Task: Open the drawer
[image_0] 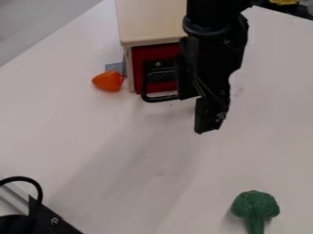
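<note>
At your far left, in the lower corner, you have a black device with a curved black cable (38, 183) and a metal strip (13, 199) beside it. Farther up, the grey floor (36, 23) shows past the edge of the white table (153, 183). Next along comes an orange toy (108, 81), lying on the table just beside the cabinet, with a small grey plate (114, 67) behind it.

Then you reach the wooden cabinet (149, 23), near the top of the view. Your drawer (167, 87) is in its front: a red face set within the wooden frame, looking closed, with a black handle (162, 98) sticking out toward you. Just right of that, your gripper (200, 114) hangs down in front of the cabinet, overlapping the handle's right end. You cannot tell from here whether the jaws are apart or together, or whether they touch the handle.

To the lower right, you have green toy broccoli (255, 204), its stem toward you. A yellow thing (284, 2) shows at the top right edge.
</note>
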### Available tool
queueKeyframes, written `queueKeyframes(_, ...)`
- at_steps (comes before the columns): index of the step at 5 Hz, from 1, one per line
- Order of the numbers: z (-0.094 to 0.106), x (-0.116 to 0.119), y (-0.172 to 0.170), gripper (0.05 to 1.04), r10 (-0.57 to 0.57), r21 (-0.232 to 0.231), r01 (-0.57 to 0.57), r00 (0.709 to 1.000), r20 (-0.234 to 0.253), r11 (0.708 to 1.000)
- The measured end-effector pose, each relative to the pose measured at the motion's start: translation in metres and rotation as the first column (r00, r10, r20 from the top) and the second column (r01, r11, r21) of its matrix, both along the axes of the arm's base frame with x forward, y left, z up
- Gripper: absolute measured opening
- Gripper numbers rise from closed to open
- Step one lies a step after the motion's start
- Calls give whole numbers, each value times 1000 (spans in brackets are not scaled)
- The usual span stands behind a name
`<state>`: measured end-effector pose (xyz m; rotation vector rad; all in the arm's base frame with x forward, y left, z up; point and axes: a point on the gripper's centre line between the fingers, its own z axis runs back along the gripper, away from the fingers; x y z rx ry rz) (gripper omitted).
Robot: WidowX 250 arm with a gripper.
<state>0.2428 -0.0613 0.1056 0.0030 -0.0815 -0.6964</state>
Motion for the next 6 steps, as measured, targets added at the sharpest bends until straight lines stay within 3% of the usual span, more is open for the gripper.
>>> queueKeyframes(2,-13,6,12,999,41,15,-40,998,-37,999)
queueKeyframes(4,-11,21,36,999,110,33,-110,994,-11,993)
queueKeyframes(6,-26,38,68,999,110,134,-115,993,44,984)
